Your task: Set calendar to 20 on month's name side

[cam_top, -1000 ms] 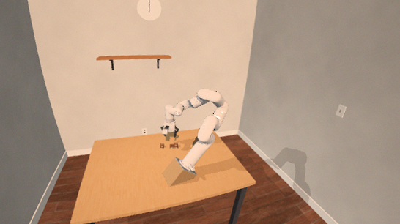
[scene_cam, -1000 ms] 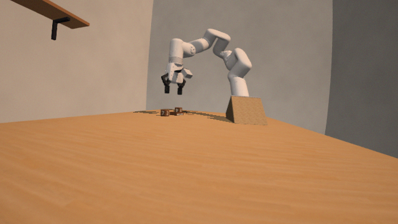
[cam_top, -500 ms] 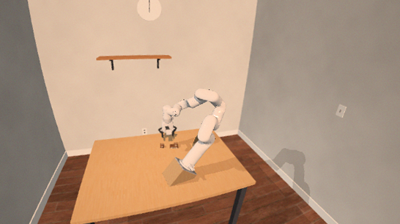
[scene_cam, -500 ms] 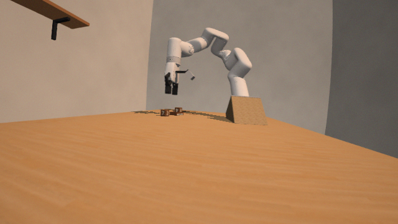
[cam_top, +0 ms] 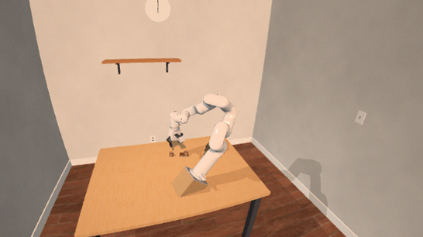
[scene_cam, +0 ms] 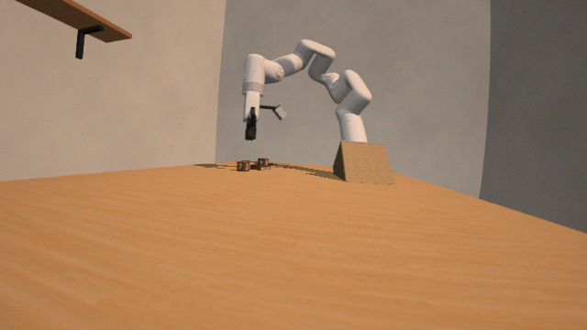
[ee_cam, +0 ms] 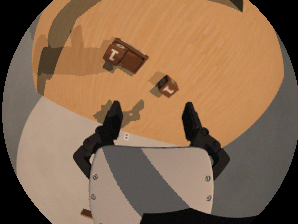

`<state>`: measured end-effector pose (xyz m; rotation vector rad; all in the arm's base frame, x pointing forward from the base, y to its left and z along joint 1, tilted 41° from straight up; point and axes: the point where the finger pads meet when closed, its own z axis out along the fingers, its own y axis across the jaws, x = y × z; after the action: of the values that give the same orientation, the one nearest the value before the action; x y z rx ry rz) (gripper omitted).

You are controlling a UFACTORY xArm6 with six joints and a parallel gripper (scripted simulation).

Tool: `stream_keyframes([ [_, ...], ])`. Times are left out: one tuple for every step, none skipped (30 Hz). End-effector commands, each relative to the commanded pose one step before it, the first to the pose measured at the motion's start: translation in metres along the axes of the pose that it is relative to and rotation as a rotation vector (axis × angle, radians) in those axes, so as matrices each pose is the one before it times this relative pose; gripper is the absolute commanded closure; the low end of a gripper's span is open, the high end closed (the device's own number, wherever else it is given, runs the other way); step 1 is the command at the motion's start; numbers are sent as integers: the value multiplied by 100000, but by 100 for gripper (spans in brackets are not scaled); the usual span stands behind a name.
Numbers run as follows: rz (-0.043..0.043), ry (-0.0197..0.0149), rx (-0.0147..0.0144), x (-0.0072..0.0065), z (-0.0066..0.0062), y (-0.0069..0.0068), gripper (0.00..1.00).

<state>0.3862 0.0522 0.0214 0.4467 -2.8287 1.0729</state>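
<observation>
The small brown tray [cam_top: 181, 155] [scene_cam: 264, 168] [ee_cam: 133, 61] rests on the table. A brown cube [scene_cam: 263, 161] [ee_cam: 113, 54] is at one end of it and shows a white 1 on a side in the wrist view; whether it stands flat on the tray's floor is not clear. The other brown cube [cam_top: 171, 154] [scene_cam: 243, 166] [ee_cam: 168, 88] lies on the table beside the tray, apart from it, also with a white 1 toward the wrist camera. Other digits and the month's name are too small to read. My gripper [cam_top: 175, 140] [scene_cam: 250, 137] [ee_cam: 152, 108] is open and empty, above the table and both cubes.
The arm stands on a wedge-shaped block [cam_top: 189, 184] [scene_cam: 367, 164] on the table [cam_top: 123, 188] [scene_cam: 229, 238]. A dark object [cam_top: 207, 148] shows partly behind the arm. A wall shelf [cam_top: 141, 61] [scene_cam: 83, 18] hangs well above the table.
</observation>
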Motion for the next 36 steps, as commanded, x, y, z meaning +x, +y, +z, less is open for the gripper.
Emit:
stream_keyframes([
  [-16407,350,-636,-490,9,542,0],
  [-4279,3,3,-120,41,132,0],
  [0,0,0,0,0,0,0],
  [0,0,0,0,0,0,0],
  [-2927,2,2,-86,28,87,0],
  [-6885,6,5,-206,67,201,0],
  [-4090,4,3,-130,41,112,0],
  [-2454,3,2,-80,25,64,0],
  [-3382,4,2,-113,34,86,0],
  [-2802,3,2,-96,29,69,0],
  [-4265,5,3,-148,44,101,0],
  [-1543,2,1,-55,16,34,0],
  [-5334,7,3,-191,57,117,0],
  [-85,0,0,-3,1,2,0],
  [-5017,7,3,-185,54,101,0],
  [-4608,7,2,-174,51,85,0],
  [-3277,5,2,-126,37,56,0],
  [-917,1,0,-36,10,15,0],
  [-3778,6,2,-148,43,59,0],
  [0,0,0,0,0,0,0],
  [0,0,0,0,0,0,0],
  [-3364,6,1,-134,38,48,0],
  [-2955,5,1,-119,34,39,0],
  [-2555,4,1,-104,30,31,0],
  [-2167,4,1,-88,25,24,0],
  [-1797,3,0,-74,21,19,0],
  [-1449,3,0,-60,17,14,0],
  [-1126,2,0,-47,13,10,0],
  [-834,2,0,-35,10,7,0],
  [-578,1,0,-24,7,5,0],
  [-362,1,0,-15,4,3,0],
  [-192,0,0,-8,2,2,0],
  [-73,0,0,-3,1,1,0],
  [-11,0,0,0,0,0,0],
  [0,0,0,0,0,0,51],
  [0,0,0,0,0,0,51],
])
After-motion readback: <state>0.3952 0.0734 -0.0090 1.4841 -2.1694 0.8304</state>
